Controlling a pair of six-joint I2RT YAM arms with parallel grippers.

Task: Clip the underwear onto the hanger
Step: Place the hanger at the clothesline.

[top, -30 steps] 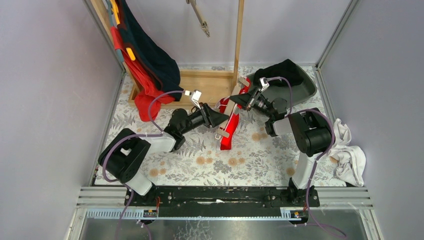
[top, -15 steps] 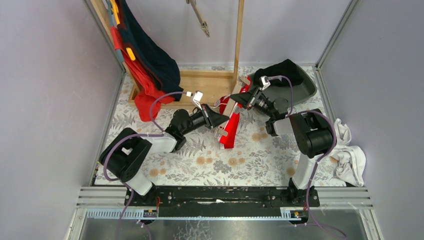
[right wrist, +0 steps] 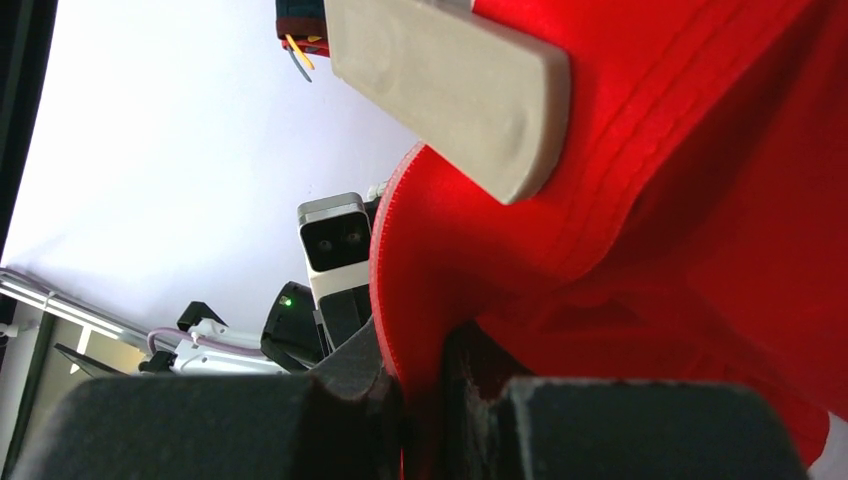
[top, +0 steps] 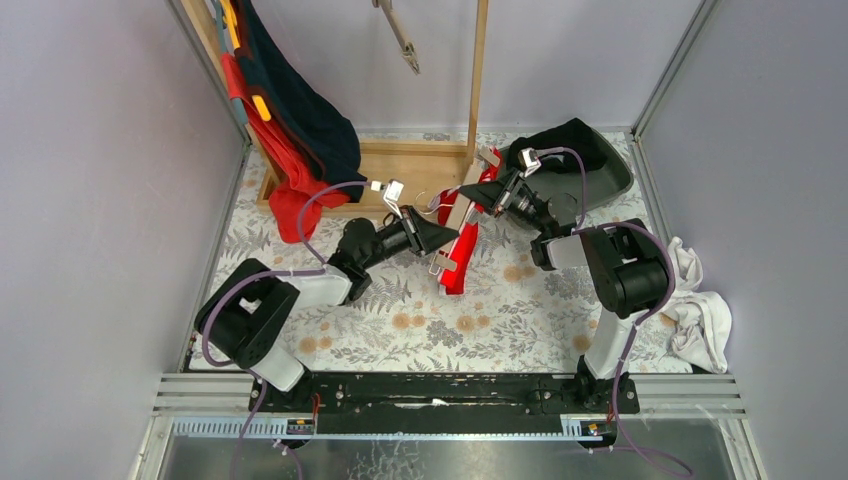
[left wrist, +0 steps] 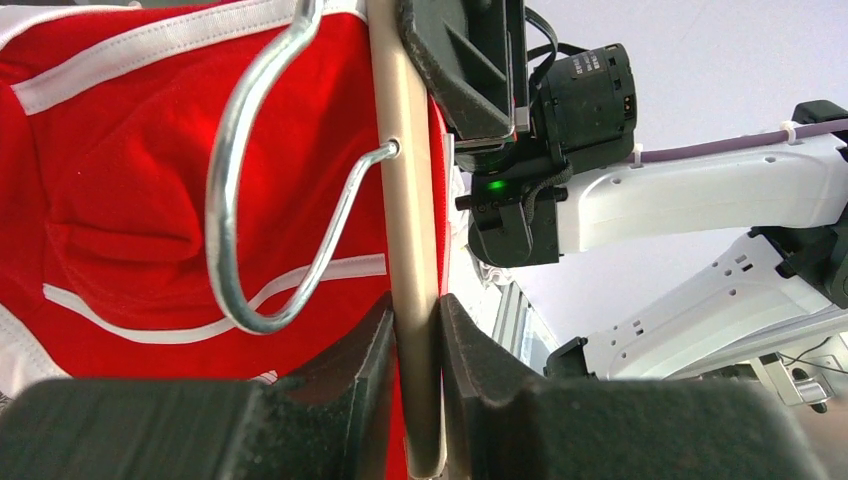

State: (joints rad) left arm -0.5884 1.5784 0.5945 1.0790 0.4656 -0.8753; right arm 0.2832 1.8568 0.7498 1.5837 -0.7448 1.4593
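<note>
Here the left gripper (left wrist: 415, 325) clamps narrowly on the bar of the wooden hanger (left wrist: 403, 190), just beside its metal hook (left wrist: 222, 200). The right gripper (right wrist: 420, 375) pinches a hem of the red underwear (right wrist: 700, 250), which lies against the hanger between both arms, over the floral table (top: 400, 320).

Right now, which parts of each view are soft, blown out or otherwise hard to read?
Top view: even light, sharp throughout. Left wrist view: the left end effector is a dark blur, the hanger crisp, the underwear saturated red. Right wrist view: the right end effector blurred too, the wall pale and featureless.
</note>
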